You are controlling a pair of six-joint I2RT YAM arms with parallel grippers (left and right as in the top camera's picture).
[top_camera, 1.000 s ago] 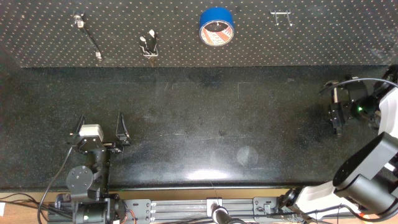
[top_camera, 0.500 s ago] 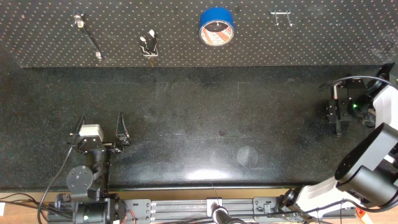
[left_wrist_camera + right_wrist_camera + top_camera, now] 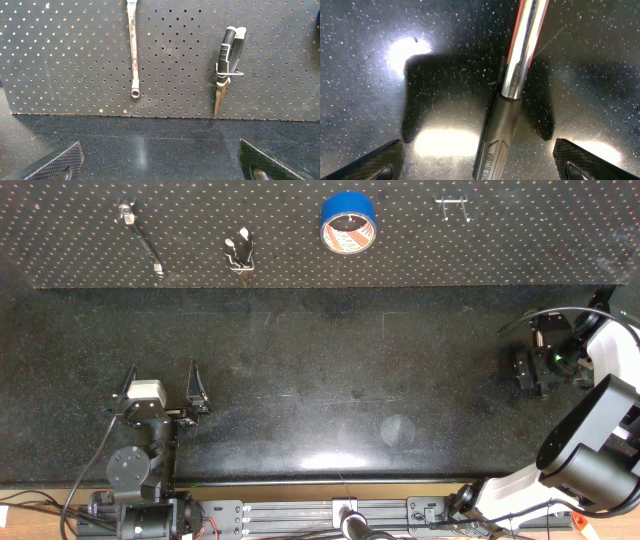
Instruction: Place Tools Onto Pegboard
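Clearly the right arm's pickup.
Right gripper (image 3: pixel 480 162) hangs spread at the table's (image 3: pixel 300 360) right edge; the chrome-shafted tool (image 3: pixel 514 85) lies directly beneath, long axis running between the fingers. Left gripper (image 3: pixel 163 382), also spread, sits well apart.
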